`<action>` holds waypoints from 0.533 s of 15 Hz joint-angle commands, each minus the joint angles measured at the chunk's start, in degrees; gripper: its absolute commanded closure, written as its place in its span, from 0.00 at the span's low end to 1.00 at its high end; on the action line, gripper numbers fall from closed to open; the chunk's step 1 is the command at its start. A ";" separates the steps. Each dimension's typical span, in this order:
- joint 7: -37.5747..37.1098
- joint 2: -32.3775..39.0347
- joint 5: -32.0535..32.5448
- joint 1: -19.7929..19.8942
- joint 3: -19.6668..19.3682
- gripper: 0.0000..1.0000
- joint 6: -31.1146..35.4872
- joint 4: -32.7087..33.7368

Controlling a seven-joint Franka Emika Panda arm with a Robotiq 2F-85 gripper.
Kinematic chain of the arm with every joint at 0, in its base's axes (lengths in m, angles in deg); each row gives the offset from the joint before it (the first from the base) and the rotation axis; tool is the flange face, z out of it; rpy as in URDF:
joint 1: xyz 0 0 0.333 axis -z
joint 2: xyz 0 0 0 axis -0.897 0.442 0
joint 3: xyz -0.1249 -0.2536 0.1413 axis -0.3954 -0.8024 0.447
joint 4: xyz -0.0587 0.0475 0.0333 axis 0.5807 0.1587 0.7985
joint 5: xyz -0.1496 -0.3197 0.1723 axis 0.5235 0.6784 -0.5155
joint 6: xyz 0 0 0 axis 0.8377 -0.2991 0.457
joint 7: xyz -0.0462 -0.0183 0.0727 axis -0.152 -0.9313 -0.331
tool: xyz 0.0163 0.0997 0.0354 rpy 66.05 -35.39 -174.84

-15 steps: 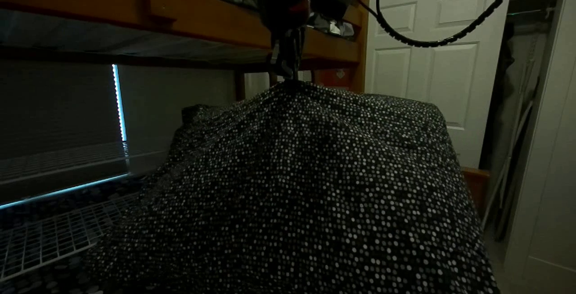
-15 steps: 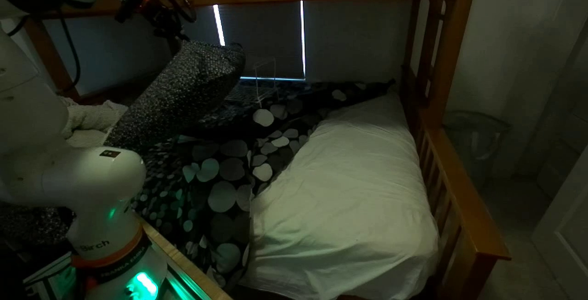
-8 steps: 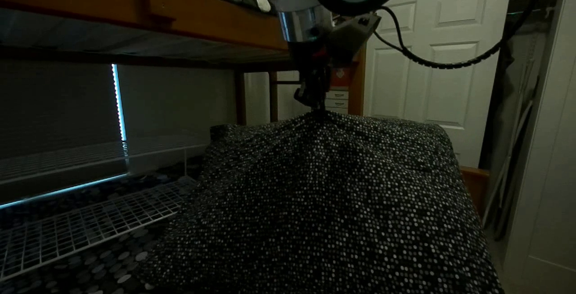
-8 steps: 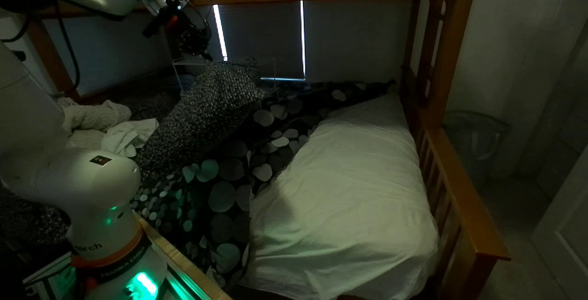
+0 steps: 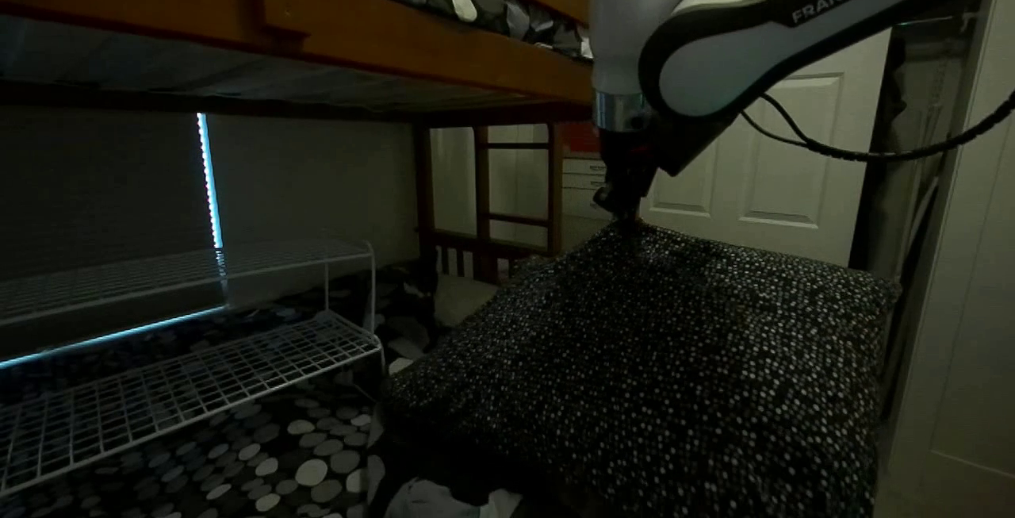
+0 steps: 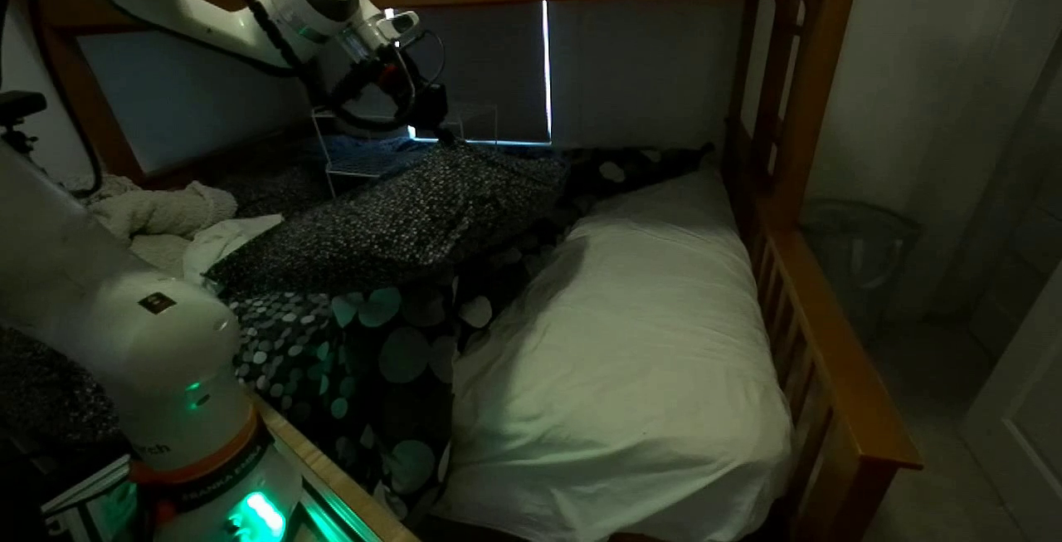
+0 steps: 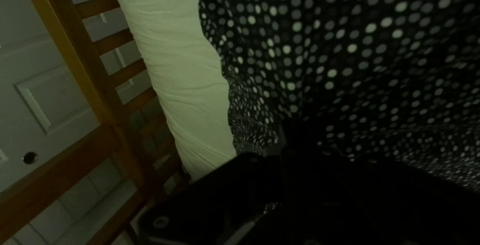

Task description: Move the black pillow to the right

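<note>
Black pillow (image 6: 406, 222) slants over the blotched bedspread (image 6: 404, 354), near the cream sheet (image 6: 647, 326), its fabric pinched to a peak where my gripper (image 6: 446, 136) clamps it.

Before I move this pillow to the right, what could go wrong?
Slipping: the gripper pinches the black pillow at just one spot on its upper edge, so the fabric might pull loose.

Snagging: in an exterior view the wire rack appears close beside the pillow; a swing could catch or tip it.

Dragging: in an exterior view the pillow's low end overlaps the white cloth; I can't tell if they touch, but it may drag along.
</note>
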 commanded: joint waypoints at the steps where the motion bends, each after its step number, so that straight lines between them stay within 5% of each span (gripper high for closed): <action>1: 2.74 -5.79 8.31 6.52 -2.63 0.99 12.31 -7.04; 4: 2.39 -4.73 13.27 11.52 -5.94 0.99 22.56 -8.93; 5: 2.23 -2.55 10.06 10.22 -3.76 0.97 18.45 -7.25; 8: 2.90 -2.49 11.08 12.42 -5.46 0.97 21.68 -8.41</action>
